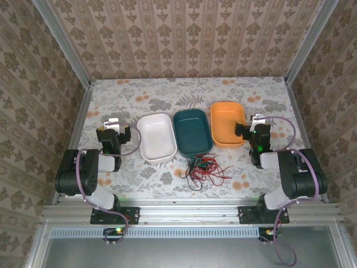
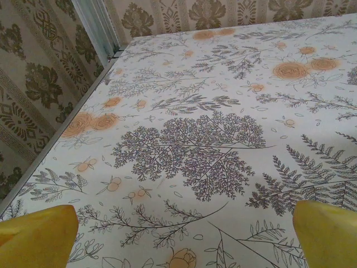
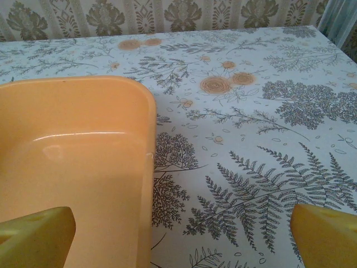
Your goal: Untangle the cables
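1. Cables (image 1: 203, 169): one tangled heap of thin red, black and green strands lying on the table (image 1: 167, 92). It sits close to the near edge, about midway between the left and right edges, between the two arm bases.
2. Heap's long axis: runs left to right, wider than it is deep. Red loops splay out toward the right edge. Dark loops hang toward the near edge on the left side of the heap. Green shows on the far side of the heap. Single strands cannot be traced end to end.
3. The far side of the heap lies just beside the near rim of the teal tray (image 1: 192, 131). Whether they touch, cannot tell.
4. Three trays stand in a row across the middle of the table: white tray (image 1: 157, 137) on the left, teal in the centre, orange tray (image 1: 227, 124) on the right. Each has its long axis running near to far, fanned slightly. All three look bare inside.
5. Left gripper (image 1: 113, 121): sits left of the white tray and points at the far edge, well apart from the heap. In the wrist view the left gripper (image 2: 181, 240) has its yellow pads (image 2: 33, 237) spread wide, with bare patterned table between them and nothing held.
6. Right gripper (image 1: 257, 119): sits at the right rim of the orange tray and points at the far edge. In the wrist view the right gripper (image 3: 181, 237) is spread wide too. One pad is over the orange tray (image 3: 72, 151), the other over the table, and it grasps nothing.
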Controlling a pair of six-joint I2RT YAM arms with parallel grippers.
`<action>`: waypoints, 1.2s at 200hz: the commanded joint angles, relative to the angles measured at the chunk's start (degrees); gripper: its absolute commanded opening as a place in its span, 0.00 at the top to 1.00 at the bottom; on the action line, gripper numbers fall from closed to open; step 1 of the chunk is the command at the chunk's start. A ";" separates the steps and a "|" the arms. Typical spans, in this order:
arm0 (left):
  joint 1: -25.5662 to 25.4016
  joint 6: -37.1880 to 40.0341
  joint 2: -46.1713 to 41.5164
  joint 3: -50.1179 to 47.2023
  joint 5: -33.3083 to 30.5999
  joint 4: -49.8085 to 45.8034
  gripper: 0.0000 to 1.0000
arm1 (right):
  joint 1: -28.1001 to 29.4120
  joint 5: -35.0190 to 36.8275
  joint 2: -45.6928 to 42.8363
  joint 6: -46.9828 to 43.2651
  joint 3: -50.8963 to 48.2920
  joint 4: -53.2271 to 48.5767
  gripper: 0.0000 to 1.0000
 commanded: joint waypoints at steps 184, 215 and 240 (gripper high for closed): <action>1.53 -0.30 0.11 1.22 1.48 -0.55 0.00 | 0.28 -0.43 0.32 -0.37 0.50 0.28 0.00; 1.83 0.29 -0.48 2.20 3.99 -2.57 0.00 | -0.29 -1.56 0.17 -0.02 0.52 0.14 0.00; -1.07 0.92 -8.42 13.96 -5.24 -28.51 0.00 | -0.29 -0.04 -3.09 0.45 2.70 -6.85 0.00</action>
